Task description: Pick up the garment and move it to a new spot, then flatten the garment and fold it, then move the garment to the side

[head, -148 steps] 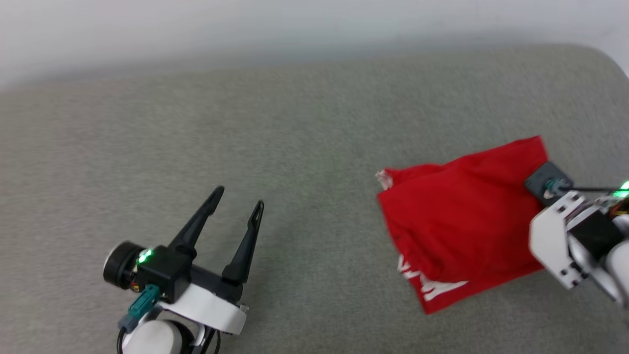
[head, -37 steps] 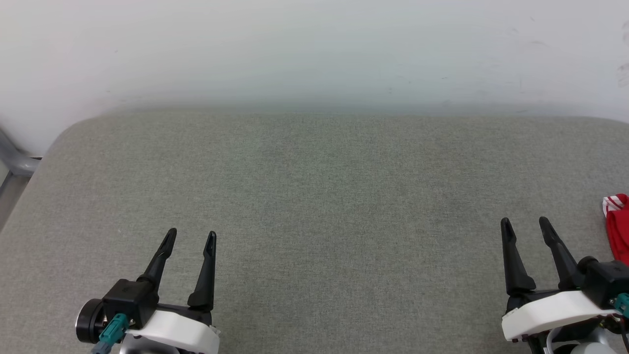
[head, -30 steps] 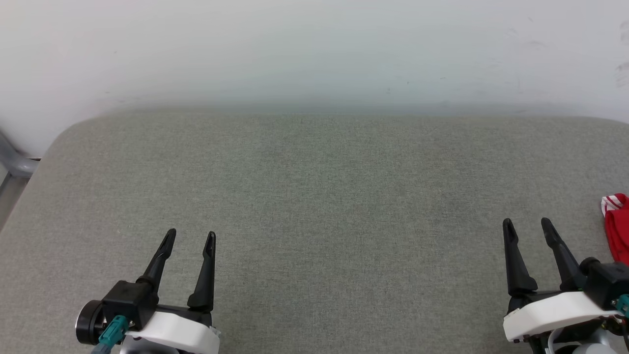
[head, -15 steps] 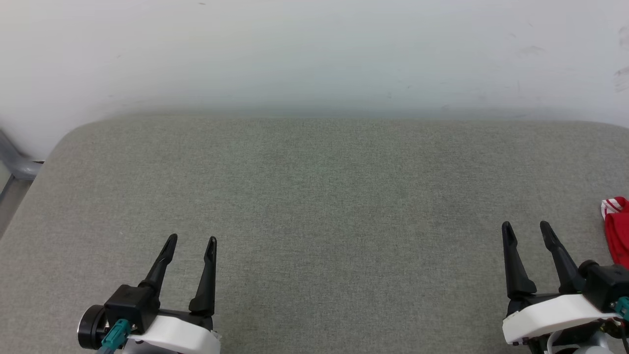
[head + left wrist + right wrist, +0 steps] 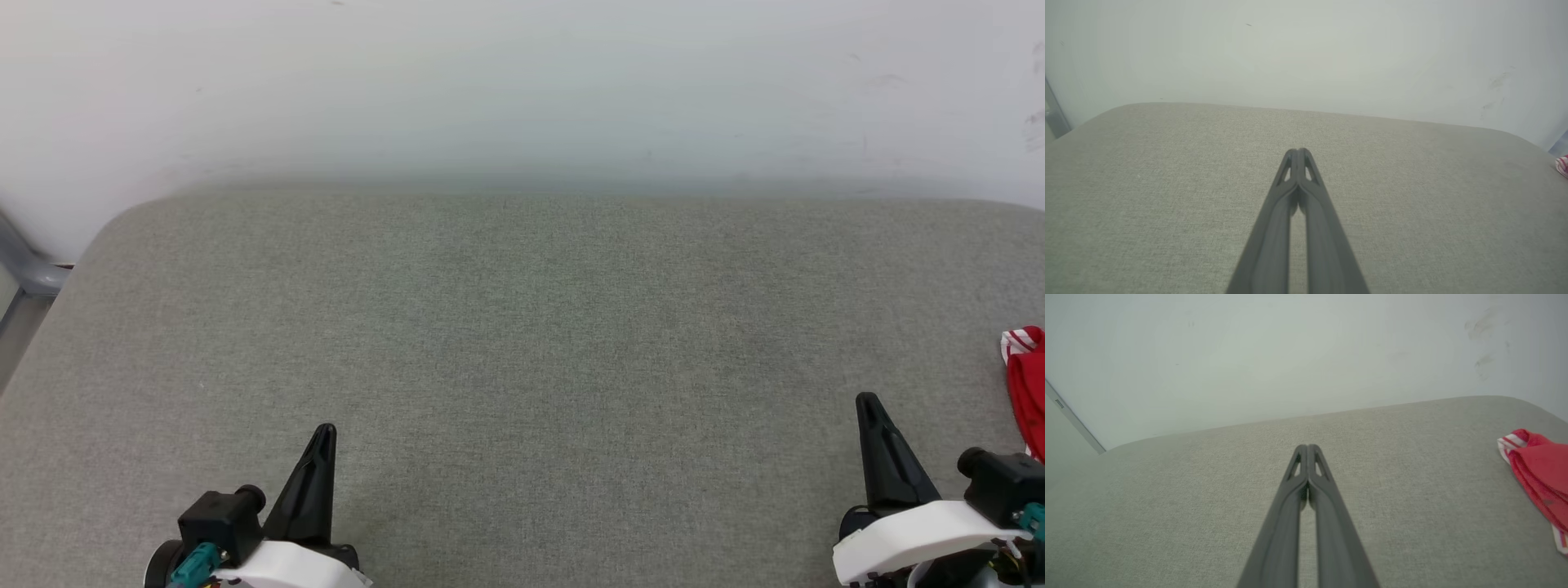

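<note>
Near edge of the grey woven-fabric tabletop (image 5: 522, 327): left gripper (image 5: 323, 433) and right gripper (image 5: 867, 402) pointed across it, both pinched closed on nothing | Tabletop's right edge: soft red jersey T-shirt (image 5: 1027, 392) with red-white striped trim lay partly in frame, apart from the right gripper | Handling: probably light and limp, best pinched at a hem or fold | Beyond the tabletop: pale wall (image 5: 522, 82)

Two claws (image 5: 325, 430) (image 5: 867, 402), one garment (image 5: 1027, 394), one tabletop (image 5: 522, 327).

Holds the left gripper (image 5: 324, 431) at the lower left and the right gripper (image 5: 867, 402) at the lower right of the head view, both closed tip to tip, dark fingers (image 5: 310, 490) pointing up the frame above white wrists (image 5: 922, 527).
</note>
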Controlling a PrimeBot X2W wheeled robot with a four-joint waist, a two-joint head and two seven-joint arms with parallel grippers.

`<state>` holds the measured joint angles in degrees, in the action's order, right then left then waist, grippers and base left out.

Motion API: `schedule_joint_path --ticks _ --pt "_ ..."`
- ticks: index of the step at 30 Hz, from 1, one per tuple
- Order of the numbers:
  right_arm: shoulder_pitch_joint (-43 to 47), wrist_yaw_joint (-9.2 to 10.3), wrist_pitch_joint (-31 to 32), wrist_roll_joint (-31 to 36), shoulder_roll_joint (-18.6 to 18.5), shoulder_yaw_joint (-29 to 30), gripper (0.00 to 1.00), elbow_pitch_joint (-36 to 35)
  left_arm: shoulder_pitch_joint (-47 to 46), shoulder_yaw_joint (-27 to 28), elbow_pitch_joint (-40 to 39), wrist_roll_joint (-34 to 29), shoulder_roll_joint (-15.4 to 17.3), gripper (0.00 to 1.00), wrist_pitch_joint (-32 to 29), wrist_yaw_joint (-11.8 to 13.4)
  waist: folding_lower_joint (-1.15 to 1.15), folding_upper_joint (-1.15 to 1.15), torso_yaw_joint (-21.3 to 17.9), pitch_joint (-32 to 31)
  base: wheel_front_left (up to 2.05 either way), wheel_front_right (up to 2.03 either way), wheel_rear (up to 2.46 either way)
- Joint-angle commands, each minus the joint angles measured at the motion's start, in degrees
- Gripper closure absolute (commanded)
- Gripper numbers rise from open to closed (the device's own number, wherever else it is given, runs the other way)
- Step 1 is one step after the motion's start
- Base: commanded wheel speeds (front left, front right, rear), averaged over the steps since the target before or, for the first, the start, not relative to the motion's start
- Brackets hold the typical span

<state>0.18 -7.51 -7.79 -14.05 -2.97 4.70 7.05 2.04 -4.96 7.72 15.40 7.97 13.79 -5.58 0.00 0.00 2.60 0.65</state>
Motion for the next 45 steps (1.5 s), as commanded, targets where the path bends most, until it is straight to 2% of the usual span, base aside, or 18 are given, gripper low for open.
schedule_joint_path --ticks 1,21,45 --pt "-1.1 0.0 0.3 -2.2 0.0 0.2 1.0 -0.6 -1.2 0.6 -0.6 2.1 0.0 1.0 -0.4 -0.1 0.0 0.0 0.0 0.0 0.0 0.0 0.0" --pt "-2.5 0.01 3.8 -22.1 0.0 0.5 1.0 1.1 -3.3 3.5 1.1 21.6 -1.3 1.0 -5.6 -0.6 0.0 0.0 -0.5 -0.1 0.0 0.0 0.0" --pt "-3.9 0.01 7.3 -40.7 0.1 1.0 1.0 3.0 -5.1 6.2 2.8 39.9 -2.5 1.0 -10.5 -1.1 0.0 0.0 -1.0 -0.2 0.0 0.0 0.0"
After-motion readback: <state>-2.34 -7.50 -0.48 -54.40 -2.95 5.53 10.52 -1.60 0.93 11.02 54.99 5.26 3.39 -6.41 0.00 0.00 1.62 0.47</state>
